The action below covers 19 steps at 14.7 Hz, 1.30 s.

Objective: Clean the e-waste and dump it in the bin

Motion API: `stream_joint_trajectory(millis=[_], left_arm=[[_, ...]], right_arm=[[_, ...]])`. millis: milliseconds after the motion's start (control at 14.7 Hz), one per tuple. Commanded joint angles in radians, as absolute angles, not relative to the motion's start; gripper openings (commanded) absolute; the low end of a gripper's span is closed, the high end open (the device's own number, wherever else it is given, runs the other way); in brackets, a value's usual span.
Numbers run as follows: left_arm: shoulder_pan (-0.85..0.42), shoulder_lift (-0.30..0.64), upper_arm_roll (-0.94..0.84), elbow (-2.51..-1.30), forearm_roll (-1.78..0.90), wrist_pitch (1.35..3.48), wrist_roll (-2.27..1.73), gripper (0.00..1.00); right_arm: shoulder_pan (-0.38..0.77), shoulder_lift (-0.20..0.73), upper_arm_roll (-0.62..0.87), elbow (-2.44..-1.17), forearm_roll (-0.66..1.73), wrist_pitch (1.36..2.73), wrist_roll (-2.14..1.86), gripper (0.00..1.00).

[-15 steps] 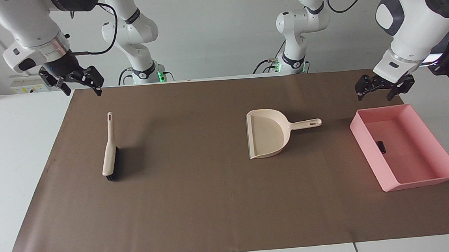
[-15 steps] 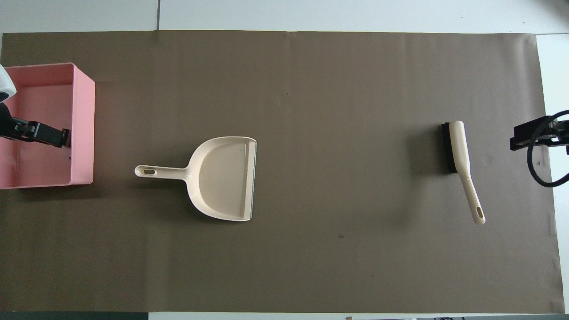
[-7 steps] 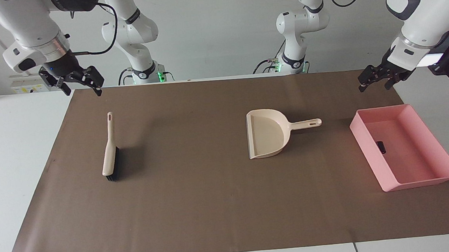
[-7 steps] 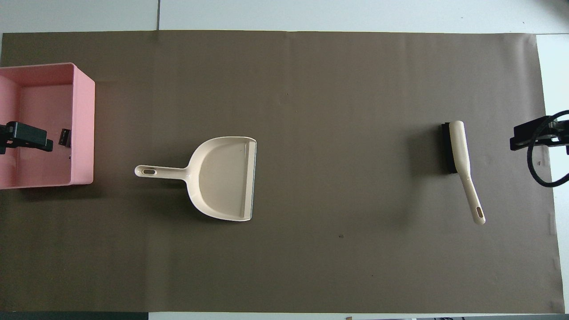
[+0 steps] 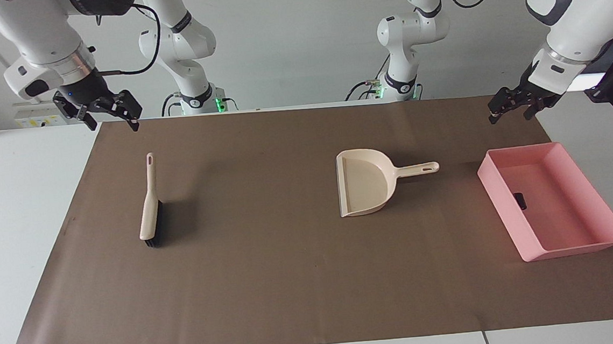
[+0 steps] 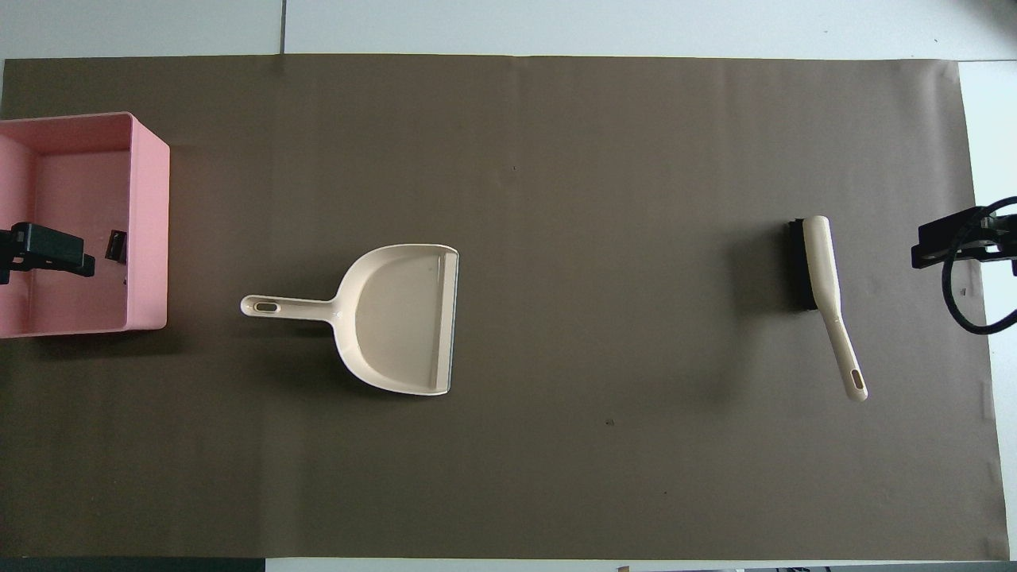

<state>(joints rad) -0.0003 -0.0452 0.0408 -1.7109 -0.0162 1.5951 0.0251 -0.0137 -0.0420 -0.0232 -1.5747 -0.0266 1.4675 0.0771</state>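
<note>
Right gripper (image 5: pixel 110 115): raised in the air at the right arm's end of the table, over the brown mat's short edge, about midway along it; its two fingers are spread apart with nothing between them. In the overhead view only its dark tip shows at the picture's edge.

Brush (image 5: pixel 150 204): a beige hand brush with black bristles, lying flat on the mat toward the right arm's end, its handle pointing toward the robots. It is well apart from the right gripper.

Dustpan (image 5: pixel 364 181): a beige dustpan, lying flat near the middle of the mat, between the brush and the bin. Its handle points toward the left arm's end of the table, its open mouth toward the brush. Nothing can be seen inside it.

Left gripper (image 5: pixel 512 110): raised in the air at the left arm's end, high above the bin; its fingers stand apart and grip nothing.

Bin (image 5: pixel 522 243): a shallow pink rectangular tray, resting on the mat at the left arm's end of the table.

E-waste (image 5: pixel 519 200): one small black piece lies on the floor of the bin, close against the long wall that faces the dustpan. No white part can be made out.
</note>
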Motion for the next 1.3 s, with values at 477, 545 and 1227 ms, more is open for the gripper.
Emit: stream_joint_trajectory(millis=[477, 545, 1227], left_arm=[[-0.014, -0.005, 0.031, -1.593, 0.017, 1.507, -0.083, 0.98], [-0.015, -0.002, 0.031, -1.58, 0.029, 1.5, -0.083, 0.98], [-0.043, -0.02, 0.025, -1.625, 0.048, 1.511, -0.071, 0.98]], right_arm=[[-0.015, -0.043, -0.02, -1.569, -0.02, 1.519, 0.067, 1.0], [-0.015, -0.043, -0.018, -1.569, -0.02, 1.508, 0.067, 1.0], [-0.011, -0.046, -0.017, -1.568, -0.026, 1.479, 0.043, 1.0]])
